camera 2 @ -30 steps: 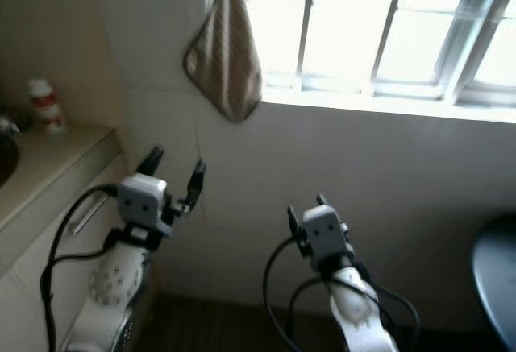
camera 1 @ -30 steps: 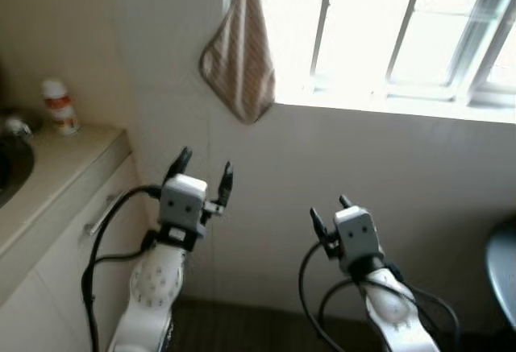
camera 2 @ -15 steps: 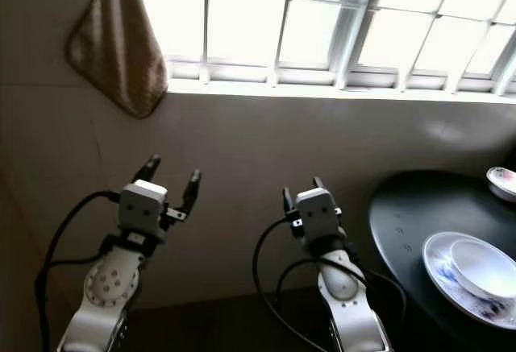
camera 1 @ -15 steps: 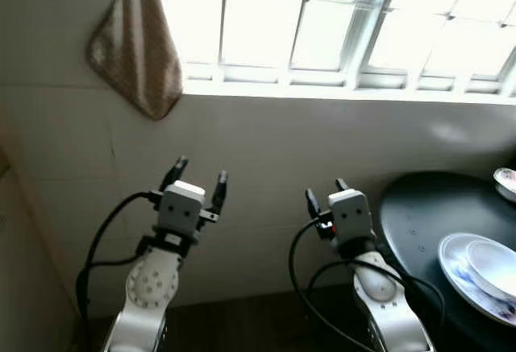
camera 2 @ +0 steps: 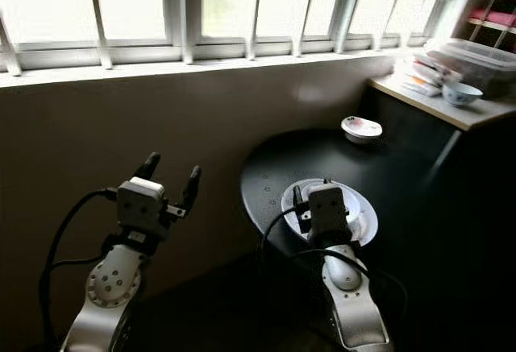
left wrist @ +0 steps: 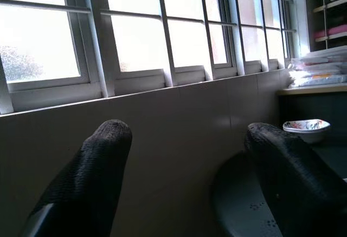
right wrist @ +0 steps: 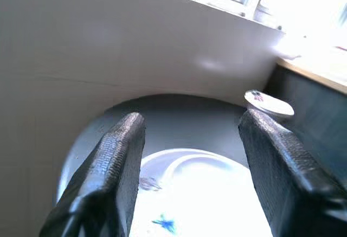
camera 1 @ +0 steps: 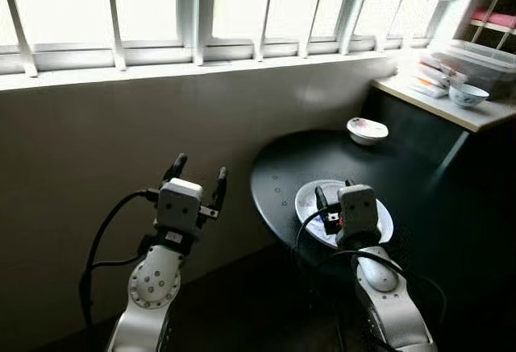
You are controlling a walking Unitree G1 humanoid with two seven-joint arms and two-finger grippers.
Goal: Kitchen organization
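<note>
1. Nearest, the left gripper (camera 1: pixel 197 180) is raised on its silver arm in front of the plain wall below the window, its two black fingers (left wrist: pixel 89 177) spread wide apart with nothing between them
2. Beside it, the right gripper (camera 1: pixel 334 195) is held up at the near edge of the round dark table (camera 1: pixel 282 175), fingers apart and empty; in the right wrist view the gap between them frames the plate and the table top
3. Black cables loop from both wrists down along the silver forearms
4. Just past the right gripper, a white round plate with blue markings (camera 2: pixel 364 217) lies on the near part of the round table, partly hidden behind the gripper body; the right wrist view shows a paler raised shape on it, too washed out to tell what it is
5. Farther back on the same table, well apart from the plate, sits a small white bowl with a red floral pattern (camera 1: pixel 367 130), close to the table's far edge
6. Beyond the table to the right, a pale counter top (camera 1: pixel 439 104) carries a white bowl with a blue pattern (camera 1: pixel 468 94), a stack of flat items (camera 1: pixel 432 75) and a clear plastic lidded box (camera 1: pixel 477 56)
7. Farthest off, a long barred window (camera 1: pixel 218 6) runs along the wall, bright with daylight, and a shelf unit (camera 1: pixel 492 6) stands in the right corner
</note>
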